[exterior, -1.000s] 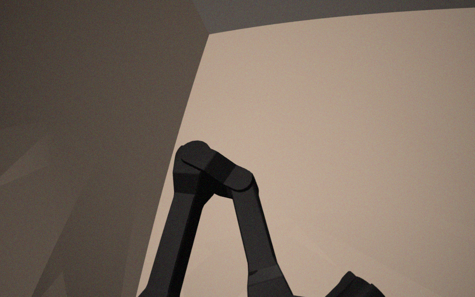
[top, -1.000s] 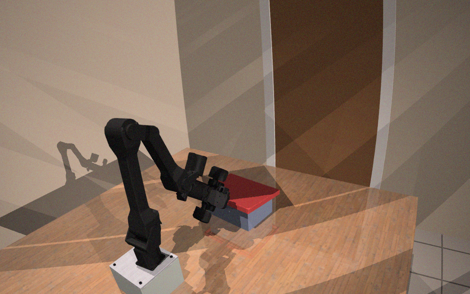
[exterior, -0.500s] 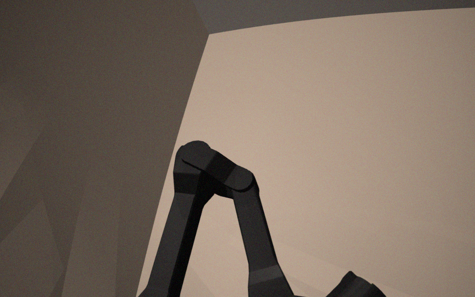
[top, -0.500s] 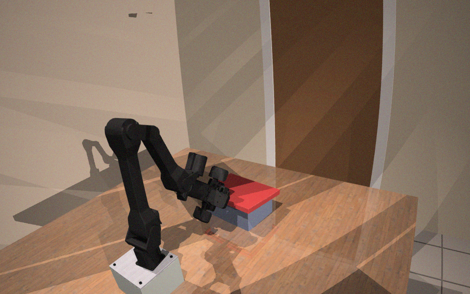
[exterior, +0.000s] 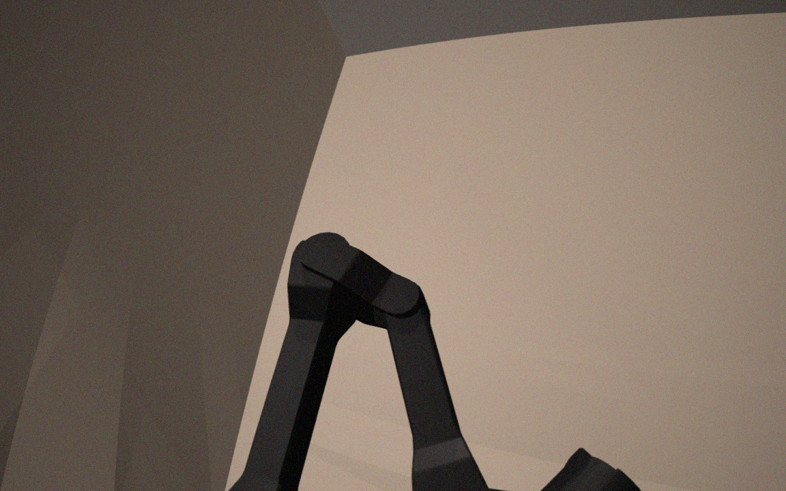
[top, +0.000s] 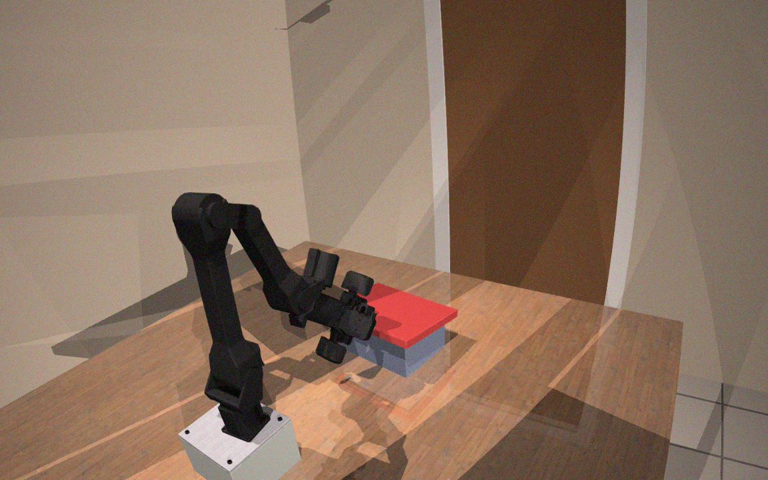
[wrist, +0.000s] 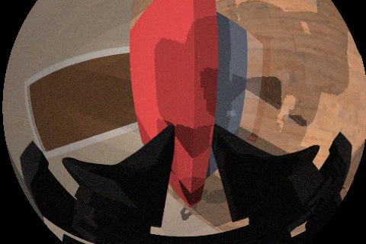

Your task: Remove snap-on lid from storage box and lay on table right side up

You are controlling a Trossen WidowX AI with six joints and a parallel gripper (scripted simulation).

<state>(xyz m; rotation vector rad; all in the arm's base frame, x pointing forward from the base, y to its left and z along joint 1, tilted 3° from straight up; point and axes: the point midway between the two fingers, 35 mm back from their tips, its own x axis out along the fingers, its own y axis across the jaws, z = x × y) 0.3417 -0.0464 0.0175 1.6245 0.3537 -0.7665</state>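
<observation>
Tool (top: 367, 323) (wrist: 192, 130): clamped on red lid (top: 413, 313) (wrist: 168, 65) | lid: atop blue box (top: 429, 352) (wrist: 234, 65)

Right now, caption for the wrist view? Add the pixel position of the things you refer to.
Black pincer (wrist: 192, 130) shut on the red lid (wrist: 173, 61), which is over the blue box (wrist: 233, 57).

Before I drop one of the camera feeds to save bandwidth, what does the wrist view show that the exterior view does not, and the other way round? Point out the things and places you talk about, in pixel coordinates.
Only the wrist view: the red lid (top: 413, 316) (wrist: 168, 57) shut between the jaws, the blue box (top: 429, 352) (wrist: 234, 61) under it, the wooden table (top: 613, 352) (wrist: 290, 30), and the brown door (top: 530, 149) (wrist: 84, 99) with its pale frame.

Only the exterior view: the bent upper arm (top: 213, 280) (exterior: 353, 274), and the grey ceiling (exterior: 567, 15).

Both: plain wall, and black parts of the robot, though different ones.
</observation>
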